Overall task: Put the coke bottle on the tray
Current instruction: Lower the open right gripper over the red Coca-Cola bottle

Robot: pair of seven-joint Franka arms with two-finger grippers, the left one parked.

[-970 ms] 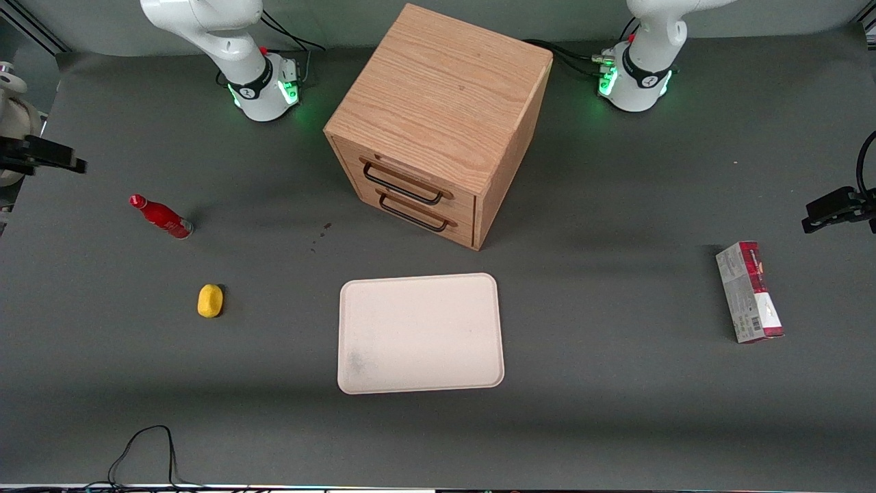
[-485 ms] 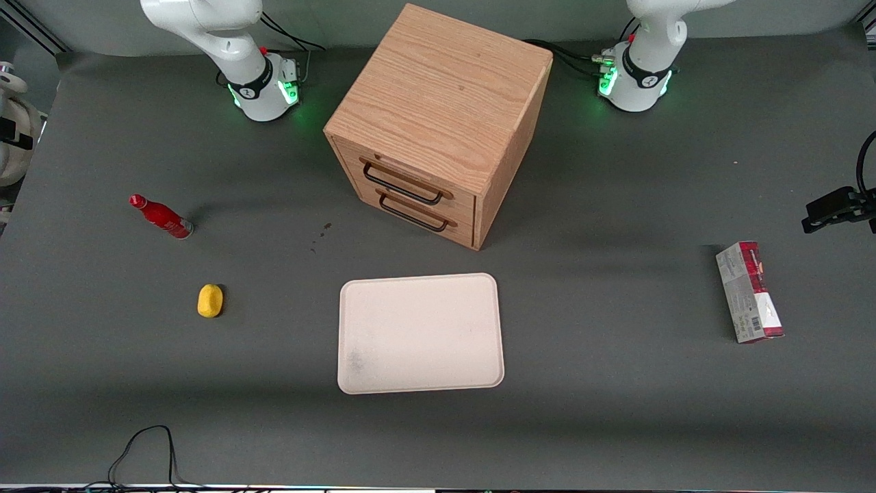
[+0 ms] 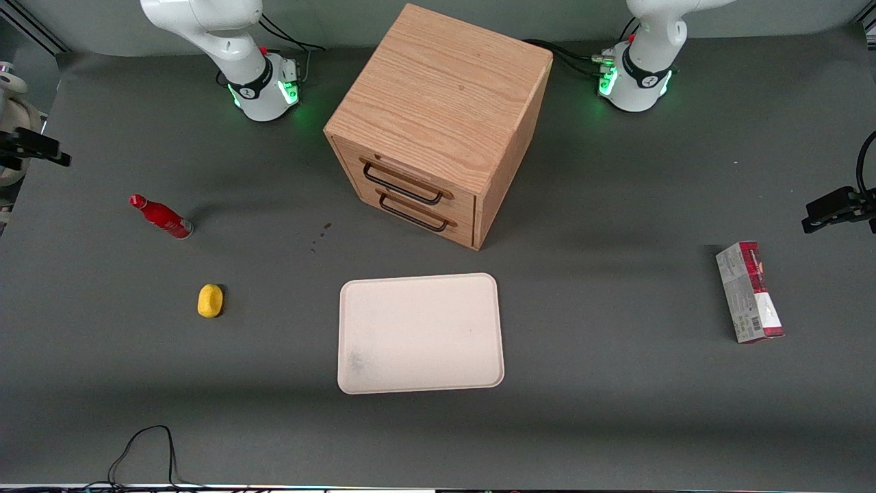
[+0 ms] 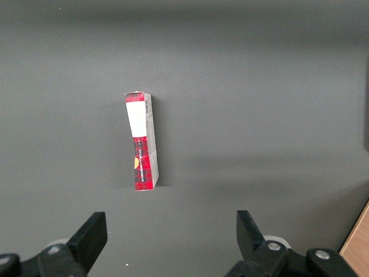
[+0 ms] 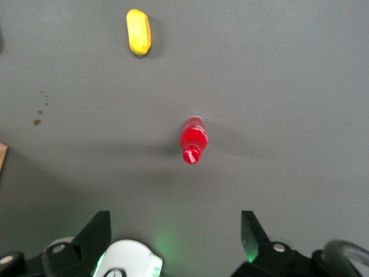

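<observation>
Gripper: the right arm's black two-finger gripper (image 5: 176, 239) hangs in the air over the working arm's end of the bench, at the edge of the front view (image 3: 31, 147). Its fingers (image 5: 98, 234) are spread wide apart, with nothing between them and nothing touching them.

Coke bottle: the small slim all-red bottle with a red cap (image 3: 160, 216) stands on the dark grey bench mat (image 3: 616, 411) near the edge at the working arm's end. In the wrist view it sits below the gripper (image 5: 194, 138), seen almost from above with the cap toward the camera, lined up with the gap between the fingers and well clear of both.

Tray: the large flat cream-white rectangular tray with rounded corners (image 3: 420, 333) lies in the middle of the bench, toward the edge nearest the front camera, well apart from the bottle. Faint grey smudges mark one corner of it.

Other things: a small yellow oval object (image 3: 210, 300) lies on the mat nearer the front camera than the bottle. A wooden two-drawer box with dark handles (image 3: 438, 123) stands farther from the camera than the tray. A red-and-grey rectangular carton (image 3: 749, 292) lies toward the parked arm's end.
</observation>
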